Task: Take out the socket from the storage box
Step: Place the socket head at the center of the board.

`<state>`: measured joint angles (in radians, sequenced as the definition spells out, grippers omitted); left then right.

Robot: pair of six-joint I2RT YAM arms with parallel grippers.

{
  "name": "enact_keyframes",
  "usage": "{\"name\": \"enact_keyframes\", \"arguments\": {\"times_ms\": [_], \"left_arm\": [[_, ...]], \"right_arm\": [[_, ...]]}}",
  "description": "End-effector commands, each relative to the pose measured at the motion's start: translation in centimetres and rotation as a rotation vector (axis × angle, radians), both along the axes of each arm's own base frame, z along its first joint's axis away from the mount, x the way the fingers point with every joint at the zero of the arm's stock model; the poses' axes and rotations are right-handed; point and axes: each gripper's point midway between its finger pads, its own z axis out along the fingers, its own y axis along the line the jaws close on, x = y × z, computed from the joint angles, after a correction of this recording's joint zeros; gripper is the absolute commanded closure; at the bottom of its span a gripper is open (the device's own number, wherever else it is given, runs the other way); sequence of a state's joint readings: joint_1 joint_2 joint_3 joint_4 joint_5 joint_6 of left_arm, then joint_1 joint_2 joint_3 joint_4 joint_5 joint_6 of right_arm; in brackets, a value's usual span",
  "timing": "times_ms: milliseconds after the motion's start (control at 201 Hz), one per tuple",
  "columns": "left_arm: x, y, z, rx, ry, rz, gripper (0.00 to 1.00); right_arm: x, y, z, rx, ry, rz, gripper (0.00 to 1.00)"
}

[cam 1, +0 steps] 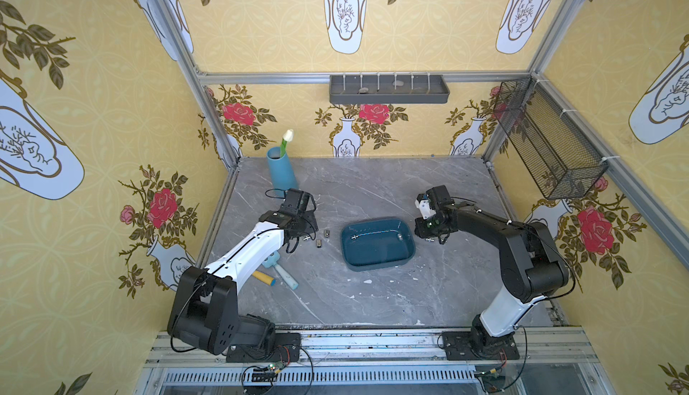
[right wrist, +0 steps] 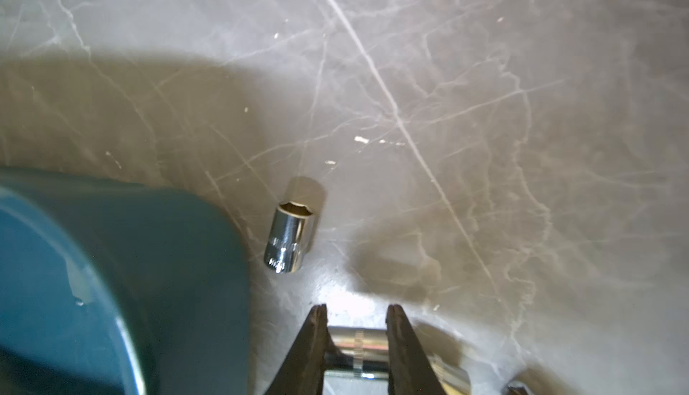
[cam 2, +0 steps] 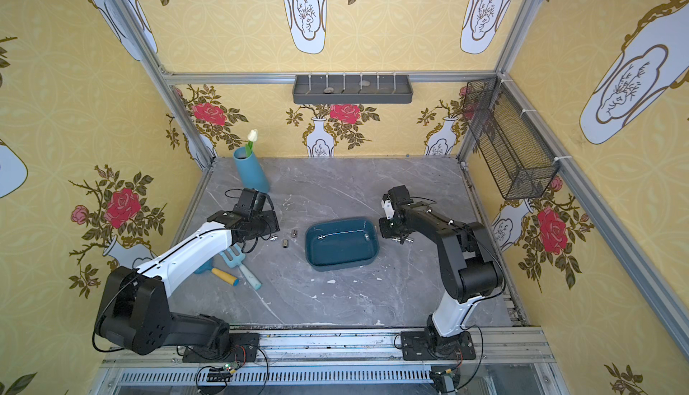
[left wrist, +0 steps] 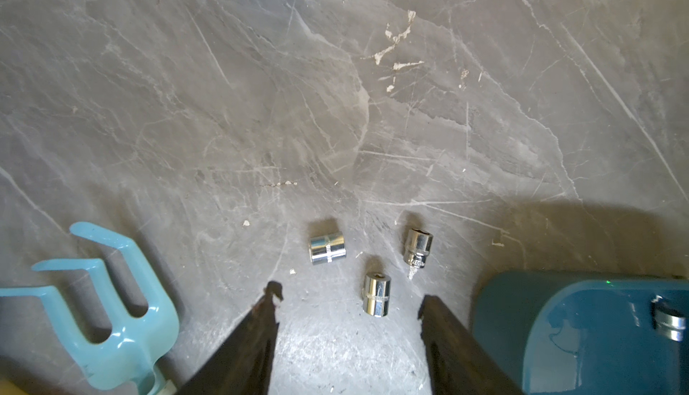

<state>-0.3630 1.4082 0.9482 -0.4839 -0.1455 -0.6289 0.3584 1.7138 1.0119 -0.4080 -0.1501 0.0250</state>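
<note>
right gripper [right wrist: 357, 309] clamps a socket [right wrist: 358, 341] beside the storage box [right wrist: 186, 244] holding two more sockets [cam 1: 354, 238] [cam 1: 400, 236]; left gripper [left wrist: 350, 294] gapes.

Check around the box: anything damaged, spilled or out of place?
Minor things only: white chips lie scattered on the tabletop in front of the storage box, like flaked surface. In the left wrist view, one fingertip of the left gripper looks ragged, perhaps worn. Nothing spilled.

A white tulip [cam 1: 288, 135] stands in the blue vase [cam 1: 282, 173] at back.
</note>
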Motion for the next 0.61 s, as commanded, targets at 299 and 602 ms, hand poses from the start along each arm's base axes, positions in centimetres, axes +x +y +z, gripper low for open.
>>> {"name": "enact_keyframes", "arguments": {"times_ms": [299, 602], "left_arm": [[0.01, -0.19, -0.44, -0.004, 0.008, -0.012, 0.34], [-0.01, -0.21, -0.6, -0.006, 0.011, -0.009, 0.34]], "right_arm": [[-0.2, -0.16, -1.16, -0.072, -0.011, 0.028, 0.69], [0.2, -0.2, -0.9, -0.08, -0.023, 0.015, 0.57]]}}
